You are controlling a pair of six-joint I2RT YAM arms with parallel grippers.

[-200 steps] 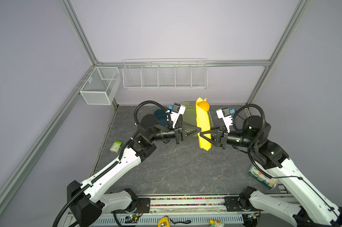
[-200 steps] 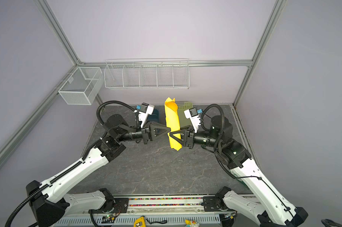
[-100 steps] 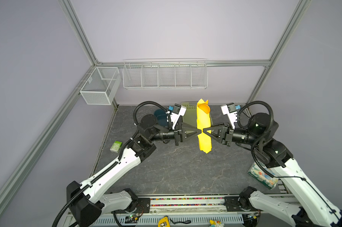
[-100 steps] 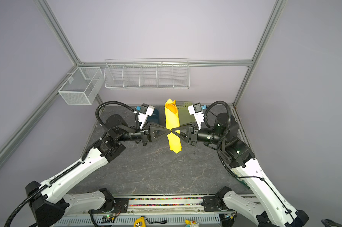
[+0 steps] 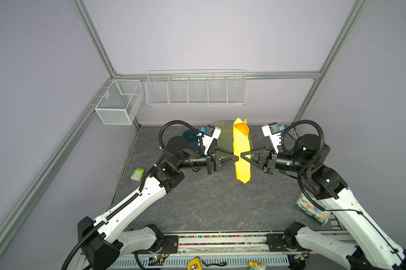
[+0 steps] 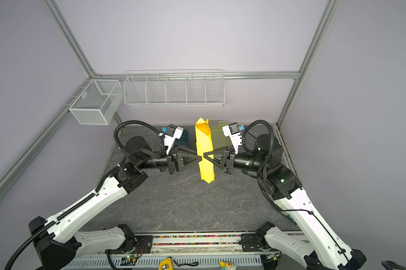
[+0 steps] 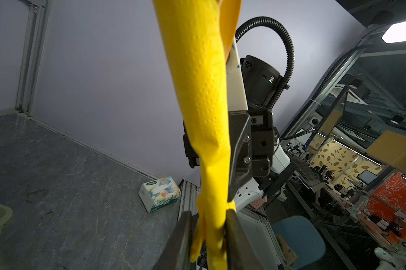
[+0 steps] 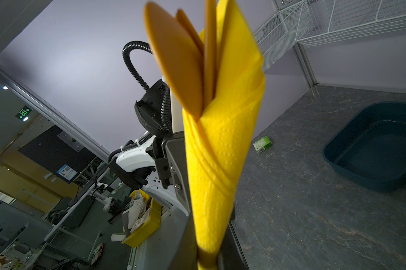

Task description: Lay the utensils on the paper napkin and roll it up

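Your left gripper has its fingers pressed against both sides of the paper napkin, pinching the lower part of the roll. Your right gripper comes in from the opposite side at nearly the same height and is closed tight on the same roll, so the two tips almost meet across it in both top views. The napkin is rolled into a slim tube that stands upright in the air, clear of the grey tabletop, with its folded lower end hanging below the grippers. The utensils are inside the roll; the round spoon bowl and two thinner orange-brown ends stick out of the open top. Behind the roll, a pale green basket sits at the back of the table, with a dark blue tub beside it on the left arm's side. A small green-white packet lies near the left edge, and a patterned tissue pack sits by the right arm's base.
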